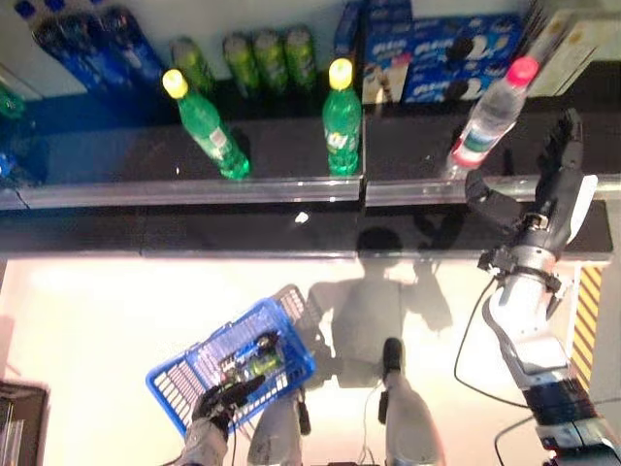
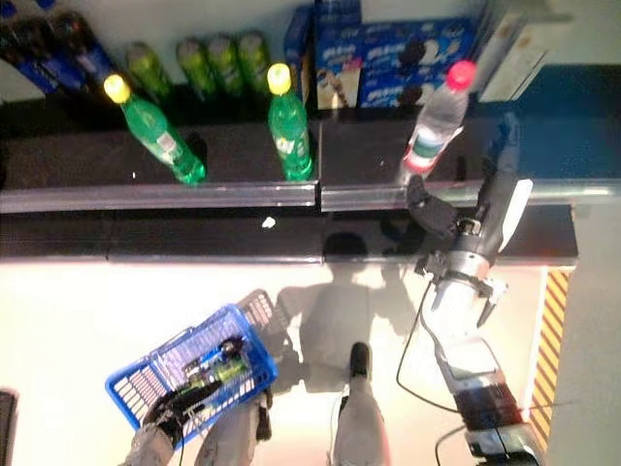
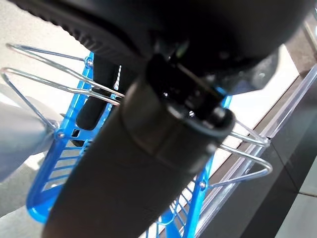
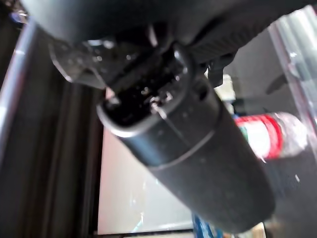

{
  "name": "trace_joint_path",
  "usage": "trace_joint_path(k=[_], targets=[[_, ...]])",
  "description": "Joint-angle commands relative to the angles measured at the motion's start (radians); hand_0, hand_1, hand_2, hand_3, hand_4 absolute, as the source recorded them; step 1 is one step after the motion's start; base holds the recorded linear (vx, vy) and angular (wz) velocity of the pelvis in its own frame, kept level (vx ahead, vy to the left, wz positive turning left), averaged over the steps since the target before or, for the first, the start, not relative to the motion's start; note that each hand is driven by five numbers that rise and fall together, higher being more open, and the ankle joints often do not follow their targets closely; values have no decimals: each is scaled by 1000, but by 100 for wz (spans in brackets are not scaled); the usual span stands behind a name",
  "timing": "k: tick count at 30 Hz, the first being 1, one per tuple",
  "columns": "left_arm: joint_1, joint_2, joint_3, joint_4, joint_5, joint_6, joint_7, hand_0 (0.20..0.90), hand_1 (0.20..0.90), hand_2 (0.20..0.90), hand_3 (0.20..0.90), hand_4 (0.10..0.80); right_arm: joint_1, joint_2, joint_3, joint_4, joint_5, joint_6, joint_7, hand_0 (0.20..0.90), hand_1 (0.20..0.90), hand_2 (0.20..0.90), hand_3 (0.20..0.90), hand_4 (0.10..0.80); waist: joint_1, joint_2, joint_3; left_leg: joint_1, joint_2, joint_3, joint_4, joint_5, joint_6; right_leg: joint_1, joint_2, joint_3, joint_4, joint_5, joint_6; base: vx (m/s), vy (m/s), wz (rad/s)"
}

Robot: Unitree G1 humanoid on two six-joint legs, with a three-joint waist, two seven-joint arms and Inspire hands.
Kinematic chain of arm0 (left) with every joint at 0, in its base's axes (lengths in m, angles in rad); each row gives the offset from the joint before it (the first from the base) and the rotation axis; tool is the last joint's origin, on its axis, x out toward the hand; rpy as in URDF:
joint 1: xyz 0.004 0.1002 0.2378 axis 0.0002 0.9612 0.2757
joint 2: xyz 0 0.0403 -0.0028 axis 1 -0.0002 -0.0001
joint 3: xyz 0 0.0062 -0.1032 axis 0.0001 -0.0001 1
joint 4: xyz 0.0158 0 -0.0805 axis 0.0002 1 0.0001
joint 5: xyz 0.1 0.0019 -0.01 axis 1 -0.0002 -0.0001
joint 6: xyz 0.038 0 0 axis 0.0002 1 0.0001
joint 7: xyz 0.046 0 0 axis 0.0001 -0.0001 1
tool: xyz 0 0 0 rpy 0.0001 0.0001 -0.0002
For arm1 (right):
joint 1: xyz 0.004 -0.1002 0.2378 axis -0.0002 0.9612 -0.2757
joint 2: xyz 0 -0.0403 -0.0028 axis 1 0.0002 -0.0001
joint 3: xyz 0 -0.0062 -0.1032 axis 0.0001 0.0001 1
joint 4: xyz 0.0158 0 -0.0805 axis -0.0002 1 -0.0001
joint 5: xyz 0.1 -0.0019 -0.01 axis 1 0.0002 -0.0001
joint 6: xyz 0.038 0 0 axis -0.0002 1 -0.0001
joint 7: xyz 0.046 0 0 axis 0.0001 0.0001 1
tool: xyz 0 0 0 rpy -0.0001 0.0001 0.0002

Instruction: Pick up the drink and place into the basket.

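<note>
A clear water bottle (image 1: 490,116) with a pink cap and a red label stands tilted on the dark shelf (image 1: 291,155); it also shows in the right wrist view (image 4: 272,136). My right hand (image 1: 548,189) is raised just right of it, open, fingers straight and thumb spread toward the bottle, not touching it. Two green soda bottles (image 1: 342,121) (image 1: 209,126) with yellow caps stand further left. Low at the left, my left hand (image 1: 218,400) is shut on the wire handle (image 3: 49,82) of a blue plastic basket (image 1: 179,379). A green bottle (image 1: 254,367) lies inside the basket.
A clear rail (image 1: 291,189) runs along the shelf's front edge. Blue biscuit boxes (image 1: 456,58), a row of green cans (image 1: 257,58) and blue packs (image 1: 87,44) fill the shelf's back. Yellow-black floor tape (image 1: 585,320) lies at the right.
</note>
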Motion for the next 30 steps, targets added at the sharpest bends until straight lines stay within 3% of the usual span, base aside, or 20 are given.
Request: trace_joint_path(k=[1, 15, 30], targets=[[76, 4, -42, -23, -56, -30, -25, 300, 300, 300, 200, 100, -116, -10, -19, -94, -97, -79, -47, 900, 900, 900, 900, 800, 21, -56, -26, -71, 20, -59, 164, -30, -2, -55, -60, -6, 179, -102, -14, -47, -19, 7], [44, 9, -80, -57, -69, -33, -23, 300, 300, 300, 200, 100, -301, -27, -35, 96, -2, -62, -151, 900, 900, 900, 900, 800, 62, -35, 6, -110, 8, -82, 166, 1, -5, -69, -56, -25, 174, -98, -18, -10, -6, 2], [33, 6, -114, -61, -75, -27, -49, 300, 300, 300, 200, 100, -423, -63, -33, 218, 30, -26, -168, 900, 900, 900, 900, 800, 84, 0, 16, -126, -4, -90, 161, 21, -7, -90, -63, -31, 188, -104, -25, 10, 2, 3]])
